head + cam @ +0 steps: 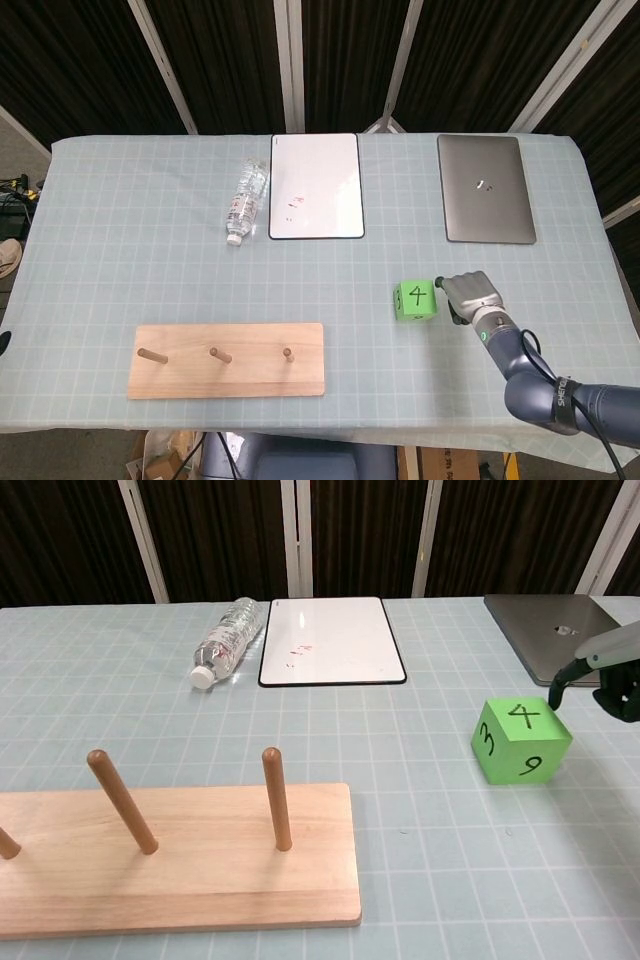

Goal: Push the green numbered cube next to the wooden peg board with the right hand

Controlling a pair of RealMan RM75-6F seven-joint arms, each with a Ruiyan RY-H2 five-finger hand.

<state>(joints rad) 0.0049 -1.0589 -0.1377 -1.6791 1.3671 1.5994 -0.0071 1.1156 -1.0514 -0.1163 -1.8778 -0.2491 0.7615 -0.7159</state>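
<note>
The green numbered cube (415,299) sits on the table right of centre, a 4 on its top; the chest view also shows 3 and 9 on the sides of the cube (520,740). My right hand (472,295) lies low just right of it, holding nothing, its fingertips (556,692) at the cube's upper right corner; I cannot tell whether they touch it. The wooden peg board (227,359) lies flat near the front edge at the left, well apart from the cube, and the pegs of this board (170,855) stand upright. My left hand is out of sight.
A white tablet (315,186) and a plastic bottle (245,202) on its side lie at the back centre. A grey laptop (486,188) lies shut at the back right, behind my right hand. Bare checked cloth (360,330) stretches between cube and board.
</note>
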